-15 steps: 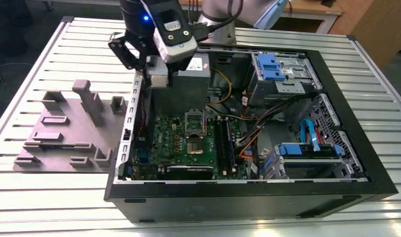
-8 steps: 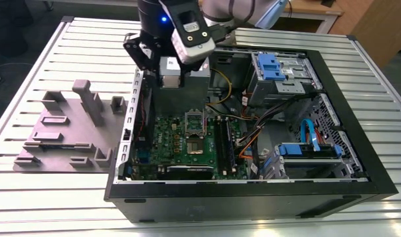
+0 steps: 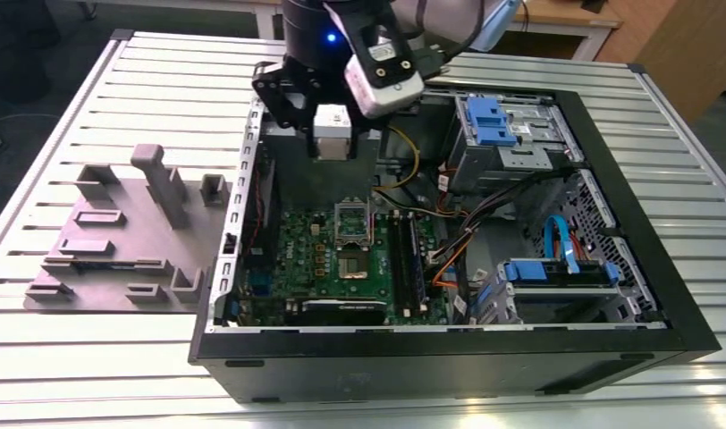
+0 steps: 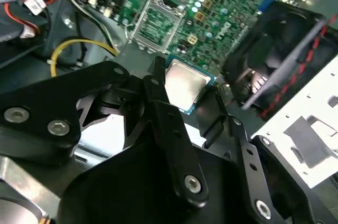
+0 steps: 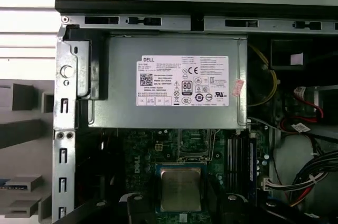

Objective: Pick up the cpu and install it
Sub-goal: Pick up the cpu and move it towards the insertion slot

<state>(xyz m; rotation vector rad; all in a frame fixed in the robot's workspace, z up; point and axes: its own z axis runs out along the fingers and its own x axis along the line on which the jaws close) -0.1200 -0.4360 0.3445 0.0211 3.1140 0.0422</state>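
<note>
Black gripper point(image 4: 186, 91) pinching square silver-topped cpu point(image 5: 180, 187) over green motherboard point(image 3: 327, 259).
Keep it level, square to shiny metal socket frame point(image 5: 195, 142).

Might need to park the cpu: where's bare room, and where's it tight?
Bare table lies on the tray's far side and between the tray and the near edge. Inside the case, cables crowd the gap between motherboard and drive bays.
</note>
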